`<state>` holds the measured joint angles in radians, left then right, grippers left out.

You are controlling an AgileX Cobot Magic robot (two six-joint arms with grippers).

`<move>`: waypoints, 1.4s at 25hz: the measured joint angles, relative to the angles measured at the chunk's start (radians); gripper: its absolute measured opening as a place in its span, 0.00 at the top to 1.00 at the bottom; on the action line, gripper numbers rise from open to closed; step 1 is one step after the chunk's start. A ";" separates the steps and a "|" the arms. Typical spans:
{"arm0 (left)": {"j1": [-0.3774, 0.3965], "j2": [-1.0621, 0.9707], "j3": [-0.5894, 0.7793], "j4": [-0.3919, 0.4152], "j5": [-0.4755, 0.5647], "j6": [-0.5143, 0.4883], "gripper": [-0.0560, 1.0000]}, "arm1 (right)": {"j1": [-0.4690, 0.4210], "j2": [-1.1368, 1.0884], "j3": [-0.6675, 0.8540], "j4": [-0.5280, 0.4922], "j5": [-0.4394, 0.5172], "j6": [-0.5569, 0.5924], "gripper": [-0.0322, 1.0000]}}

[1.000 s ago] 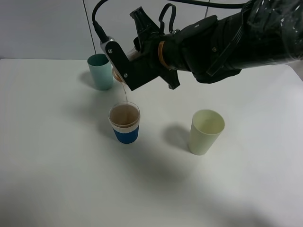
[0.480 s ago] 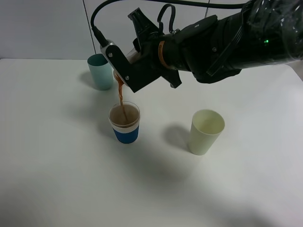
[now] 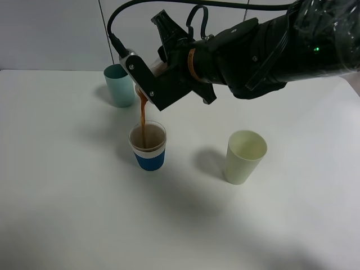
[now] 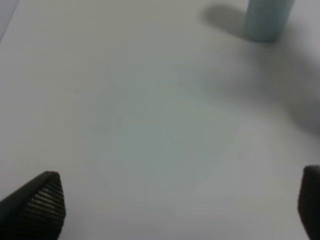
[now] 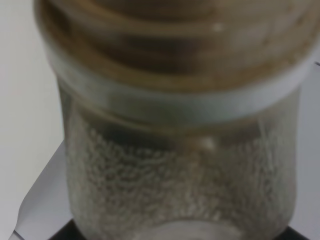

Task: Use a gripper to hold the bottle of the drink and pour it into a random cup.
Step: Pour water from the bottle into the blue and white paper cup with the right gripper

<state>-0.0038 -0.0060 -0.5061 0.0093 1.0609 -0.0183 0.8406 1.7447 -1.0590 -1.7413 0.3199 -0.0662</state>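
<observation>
- Swells since a second ago from a thin trickle into a steady brown stream of drink [image 3: 143, 112], running from the mouth of the tipped bottle [image 5: 180, 150] down into the blue-sleeved cup [image 3: 149, 147].
- Hangs tilted, mouth down, right above that cup, with the teal tumbler [image 3: 119, 84] behind and the pale green cup [image 3: 244, 156] well apart to the side.
- Sits clamped across its body in the right gripper [image 3: 147, 84], jaws drawn in tight on the plastic.
- Waits wide apart and empty on the other side: left gripper [image 4: 175, 207] over bare table [image 3: 67, 197].
- Looks light and thin-walled, likely to dent if squeezed harder, and lighter by the moment.
- Shows a beaded inner wall, so probably slick if any drink reaches the outside.
- Suits a hold around the middle of the body, below the neck ring, leaving the mouth free.
</observation>
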 joint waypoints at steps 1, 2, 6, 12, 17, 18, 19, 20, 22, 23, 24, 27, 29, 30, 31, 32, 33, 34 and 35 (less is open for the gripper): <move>0.000 0.000 0.000 0.000 0.000 0.000 0.07 | 0.000 0.000 0.000 0.000 0.000 0.000 0.62; 0.000 0.000 0.000 0.000 0.000 0.000 0.07 | 0.000 0.000 0.000 0.000 0.000 0.000 0.62; 0.000 0.000 0.000 0.000 0.000 0.000 0.07 | 0.000 0.000 0.000 0.000 0.000 -0.006 0.62; 0.000 0.000 0.000 0.000 0.000 0.000 0.07 | 0.000 0.000 0.000 0.000 0.000 -0.012 0.62; 0.000 0.000 0.000 0.000 0.000 0.000 0.07 | 0.000 0.000 0.000 0.000 0.000 -0.042 0.62; 0.000 0.000 0.000 0.000 0.000 0.000 0.07 | 0.000 0.000 0.000 0.000 0.000 -0.043 0.62; 0.000 0.000 0.000 0.000 0.000 0.000 0.07 | 0.000 0.000 0.000 0.000 0.000 -0.043 0.62; 0.000 0.000 0.000 0.000 0.000 0.000 0.07 | 0.000 0.000 0.000 0.000 0.000 -0.044 0.62; 0.000 0.000 0.000 0.000 0.000 0.000 0.07 | 0.000 0.000 0.000 0.000 0.000 -0.044 0.62; 0.000 0.000 0.000 0.000 0.000 0.000 0.07 | 0.000 0.000 0.000 0.000 0.000 -0.044 0.62; 0.000 0.000 0.000 0.000 0.000 0.000 0.07 | 0.000 0.000 0.000 0.000 0.000 -0.045 0.62; 0.000 0.000 0.000 0.000 0.000 0.000 0.07 | 0.000 0.000 0.000 0.000 0.000 -0.051 0.62; 0.000 0.000 0.000 0.000 0.000 0.000 0.07 | 0.000 0.000 0.000 0.000 0.000 -0.053 0.62; 0.000 0.000 0.000 0.000 0.000 0.000 0.07 | 0.000 0.000 0.000 0.000 0.000 -0.055 0.62; 0.000 0.000 0.000 0.000 0.000 0.000 0.07 | 0.000 0.000 0.000 0.000 0.001 -0.062 0.62; 0.000 0.000 0.000 0.000 0.000 0.000 0.07 | 0.000 0.000 0.000 0.000 0.001 -0.070 0.62; 0.000 0.000 0.000 0.000 0.000 0.000 0.07 | 0.000 0.000 0.000 0.000 0.001 -0.073 0.62; 0.000 0.000 0.000 0.000 0.000 0.000 0.07 | 0.000 0.000 0.000 0.000 0.003 -0.079 0.62; 0.000 0.000 0.000 0.000 0.000 0.000 0.07 | 0.000 0.000 0.000 0.000 0.005 -0.079 0.62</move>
<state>-0.0038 -0.0060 -0.5061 0.0093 1.0609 -0.0183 0.8406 1.7447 -1.0590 -1.7413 0.3247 -0.1457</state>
